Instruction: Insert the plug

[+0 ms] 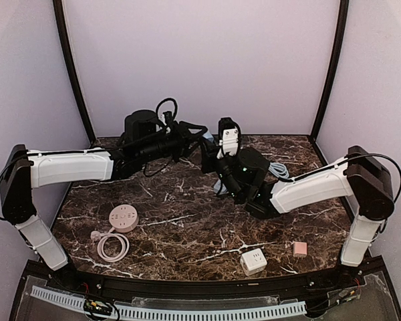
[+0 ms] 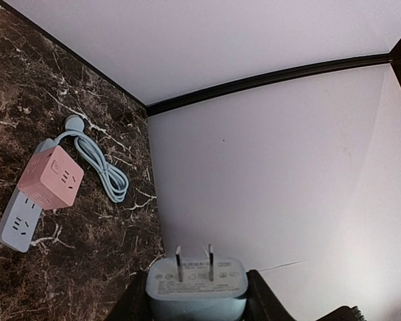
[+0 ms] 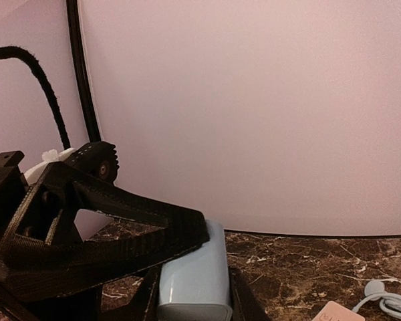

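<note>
- Top external view showed the left arm at the far left, reaching across to the back middle of the dark marbled surface [image 1: 187, 231].
- Near that arm's base a round pink power strip [image 1: 123, 217] lay flat, with its coiled cord [image 1: 112, 248] just in front of it.
- At the back middle both tools were close together above the surface, too tangled in that view to tell apart.
- Left wrist view showed the left tool [image 2: 197, 297] clenched on the pale blue plug [image 2: 197, 284]. A dark finger [image 2: 135, 304] pressed each side of its body, and its two flat prongs pointed away from the tool.
- To the left in that same view, a pale blue power strip [image 2: 12, 231] lay on the surface. A pink cube socket [image 2: 51, 177] sat on top of one end, and a pale blue cable [image 2: 103, 170] was looped beside it.
- Right wrist view showed the right tool [image 3: 194, 304] closed on the same plug's body, with the left tool's black frame lying across from the left.
- Both tools therefore held the plug in the air, clear of the surface.
- Farther right, near the front edge, a white cube socket [image 1: 253, 261] and a small pink square block [image 1: 299, 249] sat apart from each other.
</note>
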Controlling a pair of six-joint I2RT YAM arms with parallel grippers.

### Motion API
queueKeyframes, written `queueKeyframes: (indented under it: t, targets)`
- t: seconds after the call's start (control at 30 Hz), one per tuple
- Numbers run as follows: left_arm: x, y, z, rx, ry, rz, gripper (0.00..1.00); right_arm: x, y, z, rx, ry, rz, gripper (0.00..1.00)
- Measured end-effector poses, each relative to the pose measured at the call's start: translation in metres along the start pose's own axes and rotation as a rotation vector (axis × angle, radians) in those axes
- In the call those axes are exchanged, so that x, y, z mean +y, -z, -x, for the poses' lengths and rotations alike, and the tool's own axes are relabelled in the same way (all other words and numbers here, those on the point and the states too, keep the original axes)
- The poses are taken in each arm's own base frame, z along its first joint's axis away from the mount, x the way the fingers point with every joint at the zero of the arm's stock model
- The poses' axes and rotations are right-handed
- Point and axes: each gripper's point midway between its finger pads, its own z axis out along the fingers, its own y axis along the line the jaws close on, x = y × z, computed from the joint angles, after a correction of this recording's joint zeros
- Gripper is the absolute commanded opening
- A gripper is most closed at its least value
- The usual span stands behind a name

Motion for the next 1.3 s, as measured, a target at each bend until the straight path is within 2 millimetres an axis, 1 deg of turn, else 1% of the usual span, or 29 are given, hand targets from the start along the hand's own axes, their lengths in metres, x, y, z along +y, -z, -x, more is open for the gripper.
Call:
queueKeyframes:
  t: [0.07, 0.1, 0.17, 0.2, 0.23, 0.27, 0.3, 0.33, 0.37, 0.4, 0.43, 0.47, 0.5, 0.57, 0.73, 0.87, 0.93, 1.1, 1.17, 1.3]
  targets:
    - [0.001, 0.0, 0.001, -0.001, 0.0, 0.006, 0.01, 0.001, -0.001, -0.002, 0.005, 0.001, 0.003, 0.02]
    - [0.002, 0.0, 0.001, -0.002, 0.001, 0.008, 0.01, 0.001, -0.001, -0.002, 0.006, 0.0, 0.003, 0.0]
    - [0.003, 0.0, 0.001, -0.002, 0.001, 0.01, 0.05, 0.001, -0.001, -0.003, 0.01, -0.002, 0.004, 0.0]
    - [0.003, 0.0, 0.001, -0.003, 0.001, 0.011, 0.13, 0.001, -0.001, -0.003, 0.011, -0.002, 0.005, 0.0]
    - [0.003, 0.0, 0.001, -0.003, 0.001, 0.011, 0.19, 0.001, -0.001, -0.003, 0.012, -0.002, 0.004, 0.0]
    - [0.003, 0.0, 0.001, -0.003, 0.001, 0.012, 0.32, 0.001, -0.002, -0.004, 0.014, -0.003, 0.005, 0.0]
    - [0.003, 0.0, 0.001, -0.004, 0.002, 0.013, 0.38, 0.001, -0.002, -0.004, 0.014, -0.004, 0.006, 0.0]
    - [0.004, 0.0, 0.001, -0.004, 0.002, 0.015, 0.52, 0.001, -0.002, -0.004, 0.017, -0.006, 0.006, 0.0]
    - [0.004, 0.0, 0.001, -0.004, 0.002, 0.017, 0.57, 0.001, -0.002, -0.005, 0.018, -0.007, 0.007, 0.0]
    - [0.005, 0.0, 0.001, -0.004, 0.0, 0.019, 0.68, 0.002, -0.001, -0.005, 0.02, -0.009, 0.009, 0.0]
    - [0.005, 0.0, 0.001, -0.002, -0.002, 0.02, 0.75, 0.002, -0.001, -0.006, 0.026, -0.011, 0.009, 0.0]
    - [0.005, 0.0, 0.001, -0.002, -0.009, 0.019, 0.85, 0.001, -0.001, -0.008, 0.032, -0.01, 0.009, 0.0]
    - [0.005, 0.0, 0.001, -0.002, -0.014, 0.019, 0.92, 0.001, -0.001, -0.01, 0.038, -0.008, 0.01, 0.0]
    - [0.006, 0.0, 0.001, -0.002, -0.026, 0.026, 0.98, -0.001, 0.002, -0.013, 0.053, 0.0, 0.008, 0.0]
    - [0.011, 0.0, 0.002, -0.01, -0.064, 0.049, 0.99, -0.014, 0.016, -0.015, 0.084, 0.017, -0.004, 0.0]
    - [0.016, 0.001, 0.004, -0.02, -0.108, 0.073, 0.99, -0.026, 0.026, -0.005, 0.081, 0.015, -0.026, 0.0]
    - [0.02, 0.001, 0.005, -0.024, -0.138, 0.095, 0.99, -0.038, 0.033, 0.001, 0.078, 0.014, -0.049, 0.0]
    - [0.031, 0.003, 0.009, -0.045, -0.243, 0.153, 0.95, -0.067, 0.051, 0.01, 0.094, 0.014, -0.11, 0.0]
    - [0.037, 0.007, 0.012, -0.06, -0.303, 0.179, 0.94, -0.077, 0.059, 0.016, 0.097, 0.01, -0.13, 0.0]
    - [0.051, 0.024, 0.012, -0.058, -0.476, 0.24, 0.95, -0.093, 0.079, 0.035, 0.087, -0.017, -0.161, 0.0]
